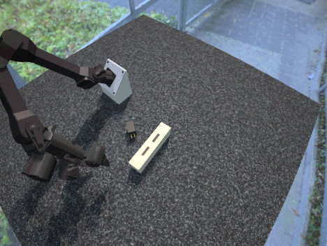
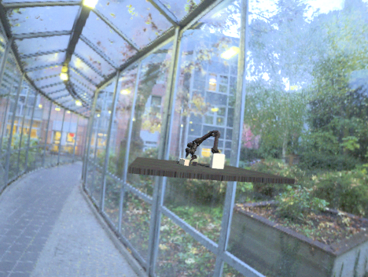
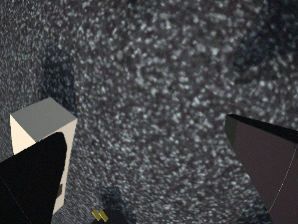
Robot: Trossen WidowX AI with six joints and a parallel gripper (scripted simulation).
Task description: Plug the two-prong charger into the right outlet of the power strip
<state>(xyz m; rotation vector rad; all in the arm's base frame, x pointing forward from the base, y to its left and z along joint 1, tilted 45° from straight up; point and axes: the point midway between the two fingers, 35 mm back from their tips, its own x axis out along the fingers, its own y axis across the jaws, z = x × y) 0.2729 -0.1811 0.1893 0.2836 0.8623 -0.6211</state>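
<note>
The dark charger (image 1: 131, 126) (image 3: 100, 215) lies on the table, its two brass prongs (image 1: 133, 135) pointing toward the power strip. Only the prongs and a dark bit of its body show at the bottom of the wrist view. The cream power strip (image 1: 149, 148) (image 2: 184, 161) (image 3: 68, 145) lies beside it, with two dark outlet slots on top; the left finger partly covers it in the wrist view. My gripper (image 1: 88, 167) (image 3: 147, 132) is open and empty. It hangs above the table, to the left of the charger and strip in the top view.
A pale wedge-shaped block (image 1: 122, 89) (image 2: 218, 161) with a screwed plate stands behind the charger, and the arm is mounted on it. The speckled dark table (image 1: 223, 115) (image 2: 255, 176) has its right edge far beyond the strip. The arm casts shadows on the table.
</note>
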